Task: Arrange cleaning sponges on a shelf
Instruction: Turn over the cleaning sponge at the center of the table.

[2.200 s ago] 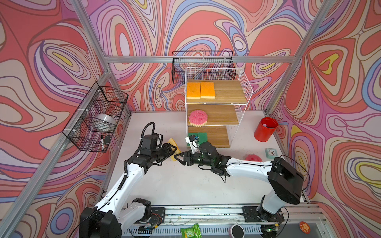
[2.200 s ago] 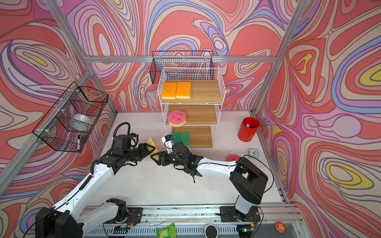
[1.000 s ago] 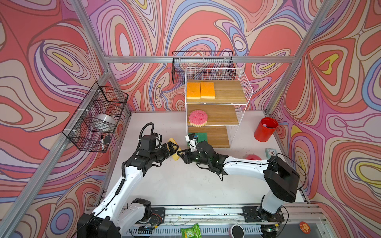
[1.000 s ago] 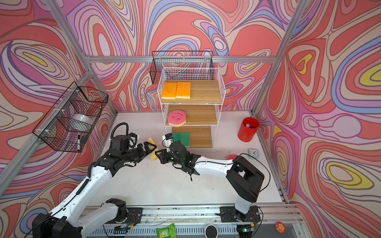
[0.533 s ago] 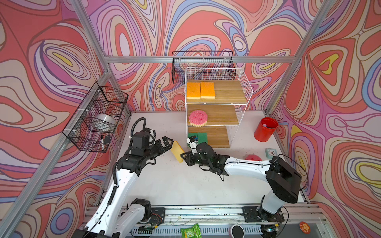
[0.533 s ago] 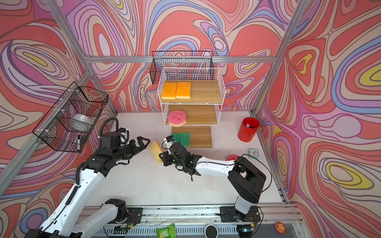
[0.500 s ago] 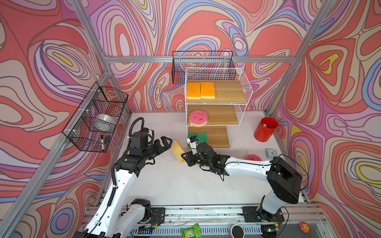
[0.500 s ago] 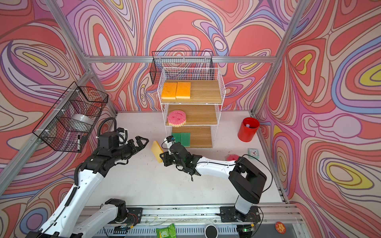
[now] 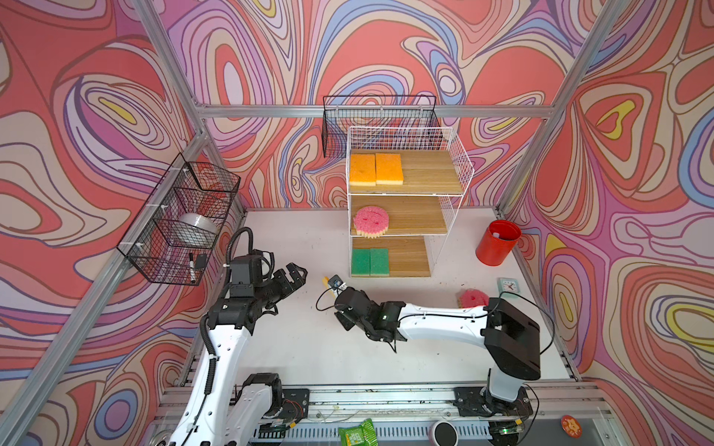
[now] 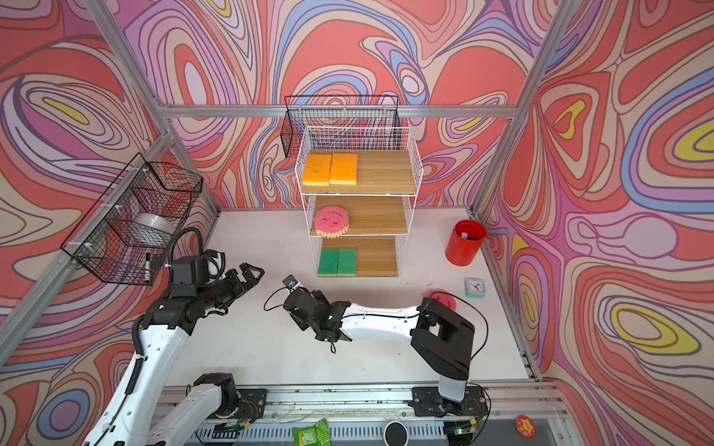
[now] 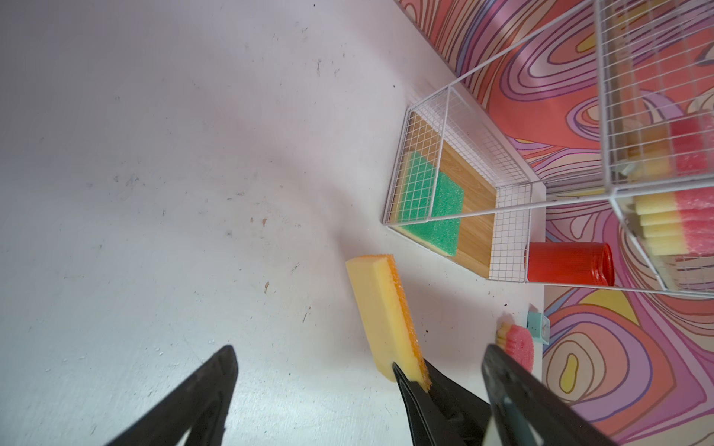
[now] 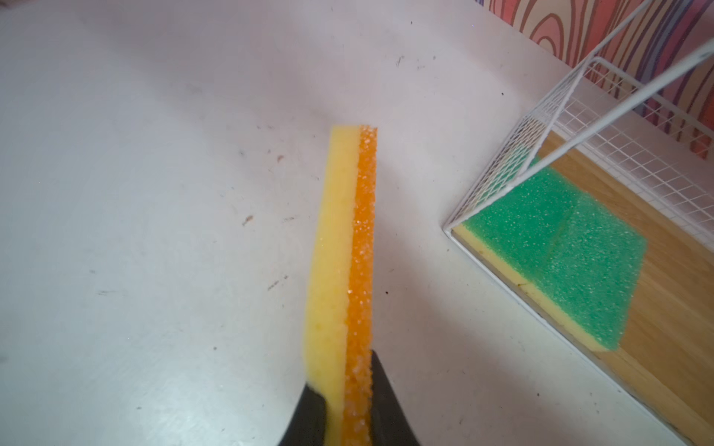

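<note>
My right gripper (image 12: 342,370) is shut on one end of an orange-topped, yellow-based sponge (image 12: 344,247), held on edge just above the table in front of the shelf (image 9: 456,170). In both top views the wrist hides most of it; a yellow sliver (image 9: 326,278) shows. My left gripper (image 9: 297,272) hangs open and empty to its left, apart from the sponge (image 11: 382,316). On the shelf lie two orange sponges (image 9: 374,168) on top, a pink round one (image 9: 370,221) in the middle and two green ones (image 9: 369,262) at the bottom. Another pink sponge (image 9: 473,298) lies on the table behind my right arm.
A red cup (image 9: 496,243) stands right of the shelf, and a small mint clock (image 9: 509,285) lies near the right wall. Black wire baskets hang on the left wall (image 9: 181,220) and behind the shelf (image 9: 378,119).
My left gripper let go of the orange sponge, opened wide and drew back to the left. The right gripper took the sponge and shifted slightly right with it.
</note>
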`<state>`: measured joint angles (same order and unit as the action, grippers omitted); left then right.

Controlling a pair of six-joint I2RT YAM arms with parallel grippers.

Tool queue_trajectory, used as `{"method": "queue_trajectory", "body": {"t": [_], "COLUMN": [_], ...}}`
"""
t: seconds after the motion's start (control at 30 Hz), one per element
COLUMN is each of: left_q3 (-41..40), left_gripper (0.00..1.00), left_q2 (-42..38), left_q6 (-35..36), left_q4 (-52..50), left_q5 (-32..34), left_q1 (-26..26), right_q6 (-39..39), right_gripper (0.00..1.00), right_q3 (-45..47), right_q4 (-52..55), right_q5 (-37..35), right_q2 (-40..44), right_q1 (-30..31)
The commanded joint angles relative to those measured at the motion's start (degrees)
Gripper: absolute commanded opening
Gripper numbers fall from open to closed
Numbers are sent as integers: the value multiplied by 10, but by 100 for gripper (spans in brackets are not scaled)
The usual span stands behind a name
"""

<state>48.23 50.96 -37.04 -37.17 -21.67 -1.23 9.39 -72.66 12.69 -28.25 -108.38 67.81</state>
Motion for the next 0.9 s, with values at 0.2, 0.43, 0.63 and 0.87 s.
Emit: {"method": "queue_trajectory", "body": {"t": [0.2, 0.43, 0.63, 0.87], "left_q3": [-27, -34, -34, -35], "left_gripper": [100, 100, 100, 100], "left_q2": [-23, -28, -31, -24], "left_q6": [13, 15, 20, 25], "left_q4": [-23, -24, -30, -28], "left_q5": [-1, 0, 1, -11], "left_q1": [-8, -10, -13, -23], "right_q6": [-44, -49, -42, -38], "right_gripper": [24, 66, 70, 85], "right_q3": [-64, -43, -37, -27], "right_q4": [96, 62, 56, 61], "right_q5": [-102, -1, 45, 161], "right_q2": [-108, -88, -70, -22], "right_q1": [37, 37, 36, 35]}}
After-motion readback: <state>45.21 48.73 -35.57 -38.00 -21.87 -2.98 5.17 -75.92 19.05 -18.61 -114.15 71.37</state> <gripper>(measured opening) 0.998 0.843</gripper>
